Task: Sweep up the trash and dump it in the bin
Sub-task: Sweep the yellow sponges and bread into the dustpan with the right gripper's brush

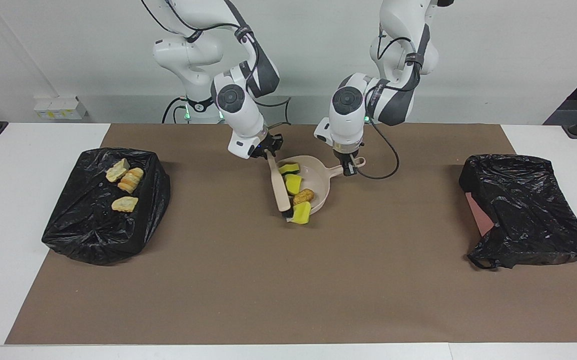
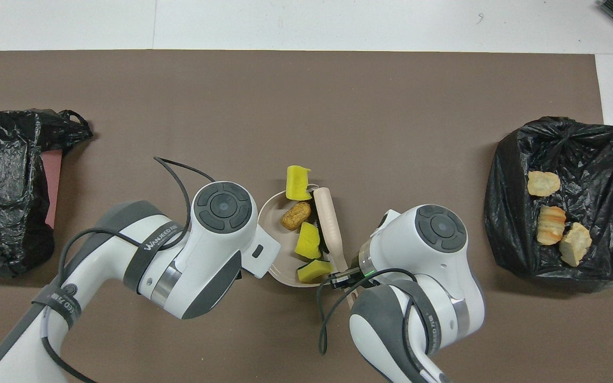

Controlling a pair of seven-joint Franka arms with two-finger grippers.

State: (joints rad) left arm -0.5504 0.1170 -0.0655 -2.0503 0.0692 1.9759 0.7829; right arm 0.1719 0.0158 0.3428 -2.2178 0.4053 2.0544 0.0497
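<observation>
My left gripper [image 1: 350,169] is shut on the handle of the beige dustpan [image 1: 318,177], which rests on the brown mat; the arm's wrist hides this gripper in the overhead view. My right gripper [image 1: 269,152] is shut on the beige brush [image 1: 279,187], whose bristle end lies along the pan's open lip. Inside the dustpan [image 2: 273,213] lies trash: two yellow-green sponge pieces [image 2: 308,240] and an orange-brown lump [image 2: 295,215]. A third yellow-green piece [image 2: 296,182] sits at the lip's end farthest from the robots. The black-bagged bin [image 1: 83,225] stands at the right arm's end.
Three pale yellow chunks [image 2: 551,223] lie on top of the bin's black bag [image 2: 561,143]. A second black bag [image 1: 523,210] with something pink under it sits at the left arm's end. Open brown mat [image 1: 288,290] spreads out farther from the robots.
</observation>
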